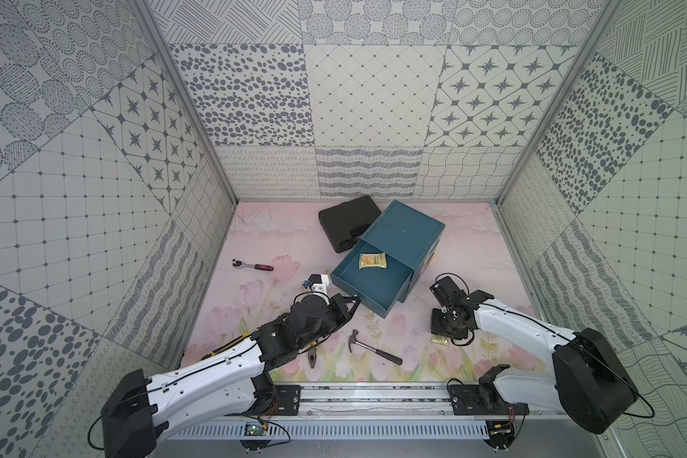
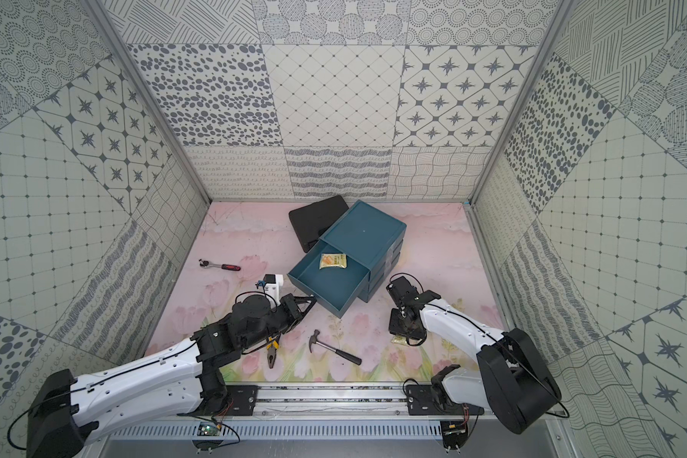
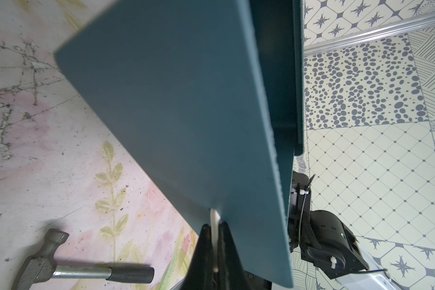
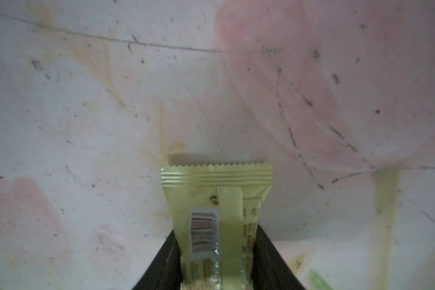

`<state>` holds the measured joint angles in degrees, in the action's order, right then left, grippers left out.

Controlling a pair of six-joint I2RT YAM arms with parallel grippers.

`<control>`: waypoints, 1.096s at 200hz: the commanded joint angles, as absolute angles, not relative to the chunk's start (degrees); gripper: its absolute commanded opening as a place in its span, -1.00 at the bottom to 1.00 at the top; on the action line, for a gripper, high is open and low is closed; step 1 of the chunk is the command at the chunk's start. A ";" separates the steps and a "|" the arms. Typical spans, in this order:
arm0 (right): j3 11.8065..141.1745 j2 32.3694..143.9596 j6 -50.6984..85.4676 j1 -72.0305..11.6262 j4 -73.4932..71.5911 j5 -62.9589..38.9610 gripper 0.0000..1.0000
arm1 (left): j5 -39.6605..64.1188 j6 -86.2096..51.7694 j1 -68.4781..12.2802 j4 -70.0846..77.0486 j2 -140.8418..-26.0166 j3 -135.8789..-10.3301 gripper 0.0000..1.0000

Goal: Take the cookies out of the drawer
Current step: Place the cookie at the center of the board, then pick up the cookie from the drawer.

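Cookies sit in two places: one beige-tan wrapped packet [image 1: 372,261] lies flat towards the back of the open top drawer [image 1: 373,291] of the teal plastic drawer cabinet [image 1: 403,230], and one pale yellow-green wrapped packet [image 4: 216,200] is out of it, pinched between the jaws of your right gripper [image 4: 215,233] low over the pink flower-printed mat [image 1: 278,238]. Your left gripper [image 3: 214,224] is clamped tight on the drawer's small white pull tab [image 3: 213,213]. Mind that hand — a tug could, I judge, drag the light cabinet across the mat or draw the drawer clean out, and a push would shut the tan packet away. On the right, letting go too high may send the slick wrapper skidding; I cannot tell whether its end touches the mat. The packet in the drawer lies close to the cabinet's top edge, so a steep reach risks knocking it. Only the right wrist view shows the grip — barcode side showing, a jaw at each long edge; in both top views the gripper hides all but a sliver of that packet [image 2: 399,340]. Only the top views show inside the drawer; the left wrist view gives its front panel and the steel claw hammer [image 3: 86,272] beside it.
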<state>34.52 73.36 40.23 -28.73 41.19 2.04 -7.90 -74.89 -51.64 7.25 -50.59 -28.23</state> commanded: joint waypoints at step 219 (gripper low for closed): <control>95.28 80.29 -23.31 -46.39 56.83 0.75 0.48 | -6.40 -74.58 -51.64 1.31 -45.32 -28.48 -1.00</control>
